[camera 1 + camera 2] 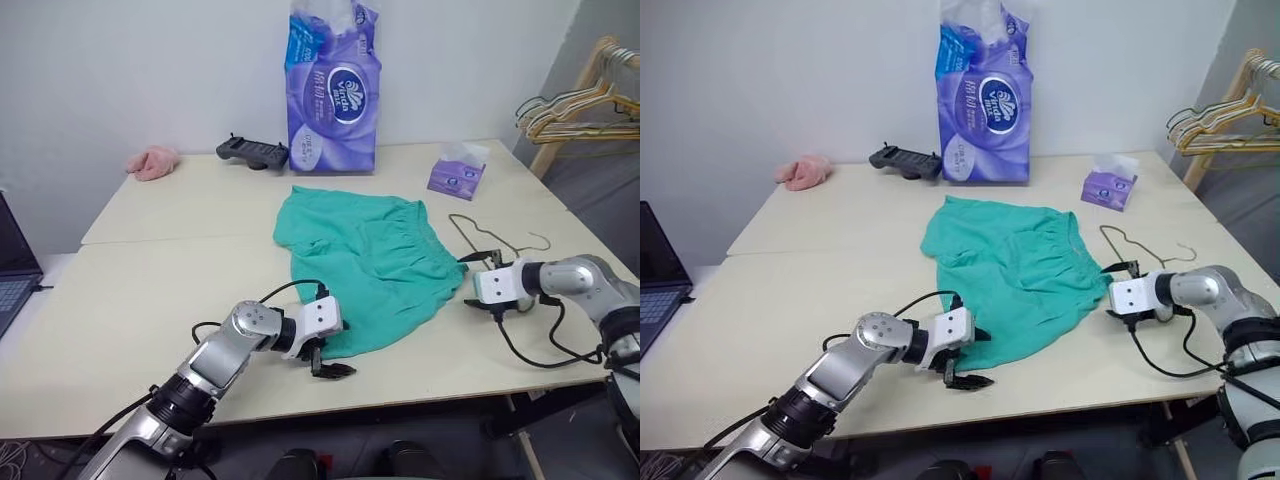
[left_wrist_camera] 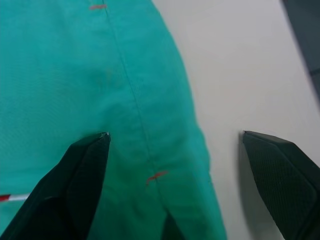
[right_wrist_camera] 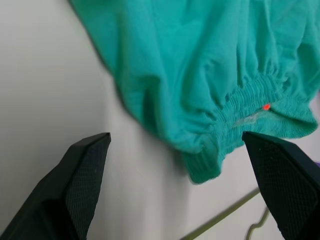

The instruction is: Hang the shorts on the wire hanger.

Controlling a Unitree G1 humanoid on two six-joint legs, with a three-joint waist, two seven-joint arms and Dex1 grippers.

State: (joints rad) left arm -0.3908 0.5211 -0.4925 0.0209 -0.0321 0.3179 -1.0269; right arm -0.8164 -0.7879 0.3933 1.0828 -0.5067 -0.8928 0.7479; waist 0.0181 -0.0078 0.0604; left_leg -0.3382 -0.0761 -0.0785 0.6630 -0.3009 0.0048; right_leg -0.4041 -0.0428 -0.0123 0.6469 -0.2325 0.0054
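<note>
Shorts point(image 1: 365, 262) flat on tabletop point(image 1: 150, 290). Left gripper point(image 1: 328, 362) fingers released, straddling hem corner. Right gripper point(image 1: 478, 282) fingers released, waistband corner between them, wire hanger point(image 1: 490, 238) just beyond. Risk: thin fabric slips at pinch, or right fingers snag hanger wire.

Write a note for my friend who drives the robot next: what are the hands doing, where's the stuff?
Left hand: open, at the shorts' near hem, holding nothing.
Right hand: open, by the waistband corner, holding nothing.
Shorts lie flat on the table. The hanger lies on the table just past the right hand, beside the shorts.
Done: nothing yet.
Left: grab shorts, get them onto the hanger.
</note>
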